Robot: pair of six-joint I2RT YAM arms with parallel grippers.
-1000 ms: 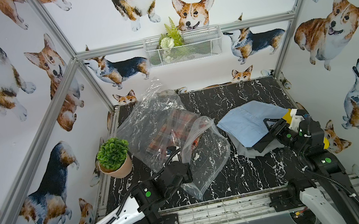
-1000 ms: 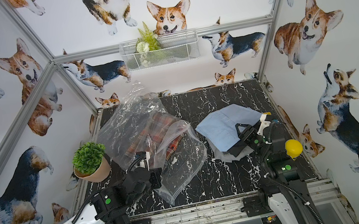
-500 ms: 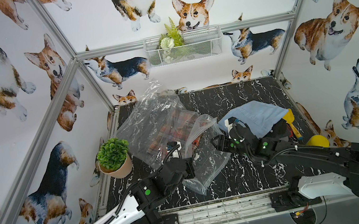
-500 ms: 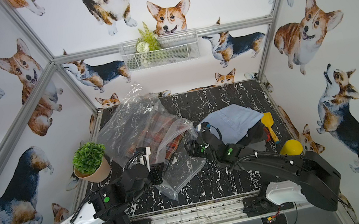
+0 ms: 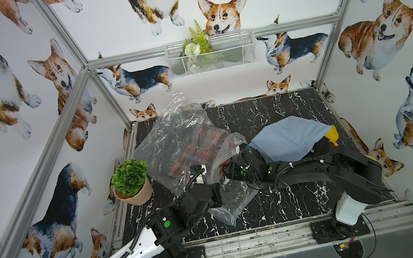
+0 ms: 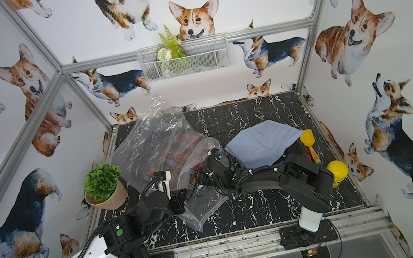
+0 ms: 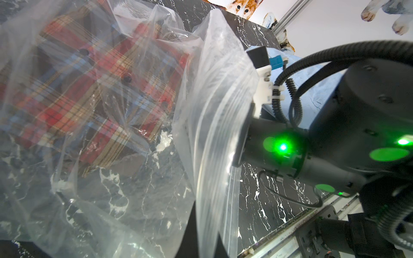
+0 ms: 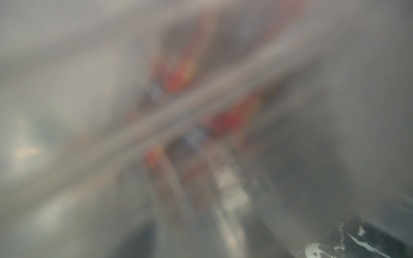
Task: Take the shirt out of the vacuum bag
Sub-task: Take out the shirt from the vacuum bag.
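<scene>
Only the left wrist view shows the plaid shirt (image 7: 93,73) sharply inside the vacuum bag (image 5: 173,141); the right wrist view is blur. The bag runs from the table's (image 5: 268,113) far-left corner toward its near edge, mouth nearest. The left gripper (image 5: 215,195) pinches its near film. The right gripper (image 5: 229,168) sits at the mouth, fingers hidden behind plastic, so I cannot tell their spread.

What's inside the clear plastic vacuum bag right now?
Through the clear crinkly plastic vacuum bag, a crumpled red plaid shirt shows. Its underside and the jaws of the right gripper are hidden by creased plastic.
</scene>
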